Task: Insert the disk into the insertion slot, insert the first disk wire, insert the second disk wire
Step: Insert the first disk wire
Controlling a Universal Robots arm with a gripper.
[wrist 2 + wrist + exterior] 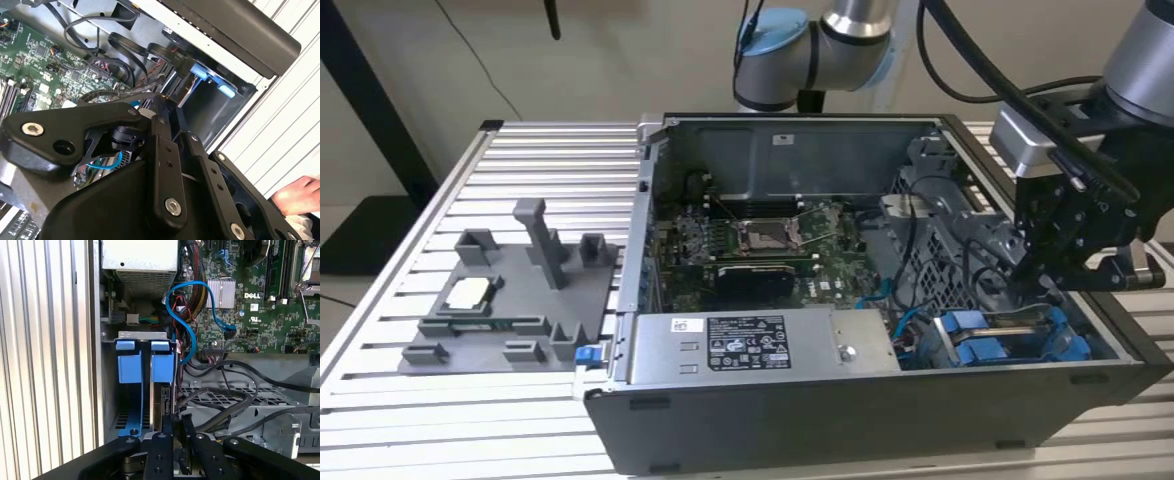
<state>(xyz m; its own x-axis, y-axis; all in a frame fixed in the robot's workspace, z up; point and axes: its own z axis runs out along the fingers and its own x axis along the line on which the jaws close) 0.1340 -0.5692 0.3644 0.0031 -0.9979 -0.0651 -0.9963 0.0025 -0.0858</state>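
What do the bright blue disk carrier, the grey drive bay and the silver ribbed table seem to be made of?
Bright blue disk carrier: moulded plastic, probably; uniform matte colour.
Grey drive bay: bare sheet metal, likely steel; dull sheen, folded lip.
Silver ribbed table: looks like aluminium slats; brushed shine, straight grooves.

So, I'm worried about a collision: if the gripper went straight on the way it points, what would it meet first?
Probably the disk edge in its blue carrier, standing in the insertion slot right ahead of the gripper; the black cables lie close beside, depth unclear.
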